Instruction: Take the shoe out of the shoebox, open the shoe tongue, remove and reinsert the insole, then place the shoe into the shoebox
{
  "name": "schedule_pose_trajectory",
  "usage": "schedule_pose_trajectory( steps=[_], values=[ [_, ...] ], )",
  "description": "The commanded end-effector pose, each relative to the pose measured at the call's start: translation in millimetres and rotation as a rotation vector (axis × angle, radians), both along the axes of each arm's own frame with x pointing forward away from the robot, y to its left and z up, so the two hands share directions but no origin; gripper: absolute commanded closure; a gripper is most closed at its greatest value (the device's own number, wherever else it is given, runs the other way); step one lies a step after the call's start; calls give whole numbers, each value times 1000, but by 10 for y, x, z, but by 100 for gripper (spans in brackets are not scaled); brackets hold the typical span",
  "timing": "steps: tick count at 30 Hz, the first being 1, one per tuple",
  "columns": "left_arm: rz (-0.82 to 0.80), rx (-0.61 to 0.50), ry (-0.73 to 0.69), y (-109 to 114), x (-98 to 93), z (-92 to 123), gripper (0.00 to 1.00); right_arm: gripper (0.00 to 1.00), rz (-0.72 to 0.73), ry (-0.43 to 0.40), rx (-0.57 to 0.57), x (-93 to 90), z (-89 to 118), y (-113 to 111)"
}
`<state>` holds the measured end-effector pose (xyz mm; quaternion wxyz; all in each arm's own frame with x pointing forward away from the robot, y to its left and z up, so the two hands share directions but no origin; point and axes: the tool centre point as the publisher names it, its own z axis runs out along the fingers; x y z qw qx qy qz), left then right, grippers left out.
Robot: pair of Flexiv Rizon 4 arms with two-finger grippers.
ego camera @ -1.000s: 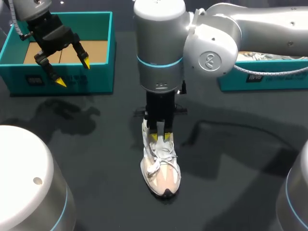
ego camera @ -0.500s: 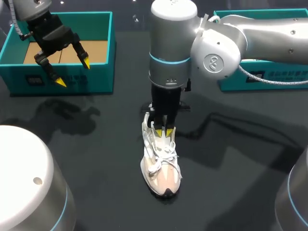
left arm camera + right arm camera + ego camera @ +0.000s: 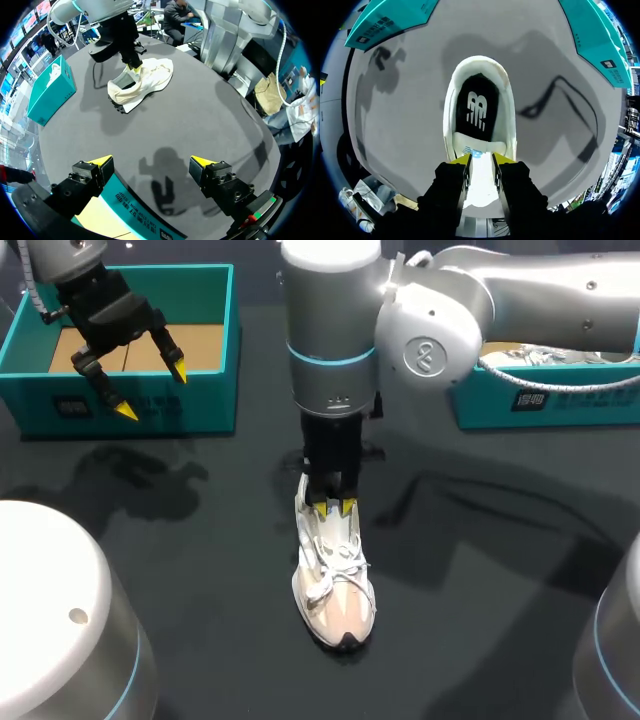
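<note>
So that the insole [image 3: 477,107] lies reachable, I'd guess, the right gripper [image 3: 332,508] pinches the shoe [image 3: 335,590] by its tongue [image 3: 479,172], while the left gripper [image 3: 152,392] hangs splayed over the shoebox [image 3: 200,405].

The shoe [image 3: 335,590] is white to cream, with a pinkish-beige toe panel and a black tip at its six o'clock end. Its insole [image 3: 477,112] is black with a white mark. The tongue [image 3: 481,175] is white, with what looks like a pale blue tag. The ten o'clock shoebox [image 3: 215,350] is teal outside and tan inside. The two o'clock shoebox [image 3: 560,405] is teal. The table [image 3: 480,570] is black. The left gripper [image 3: 152,392] and right gripper [image 3: 333,507] are black with yellow tips.
</note>
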<state>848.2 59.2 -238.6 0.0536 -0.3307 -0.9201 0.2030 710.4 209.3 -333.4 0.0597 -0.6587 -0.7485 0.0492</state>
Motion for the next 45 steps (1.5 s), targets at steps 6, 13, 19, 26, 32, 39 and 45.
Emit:
schedule_pose_trajectory(
  steps=[6, 13, 19, 26, 32, 39, 45],
  values=[
    [-2, 3, 1, 3, 6, 4, 0, 73, 45, -13, -3, 51, 87, -13],
    [-2, 3, 1, 3, 6, 4, 0, 55, 210, -23, -74, 94, 447, 76],
    [-2, 3, 1, 3, 6, 4, 0, 0, 585, -153, -95, 139, 706, 122],
    [-2, 3, 1, 3, 6, 4, 0, 0, 725, -309, 54, 77, 910, 87],
    [-2, 3, 1, 3, 6, 4, 0, 0, 725, -309, 54, 77, 910, 87],
    [-2, 3, 1, 3, 6, 4, 0, 0, 892, -260, -36, 233, 915, 223],
    [-2, 3, 1, 3, 6, 4, 0, 0, 1084, -250, -76, 400, 893, 299]
  ],
)
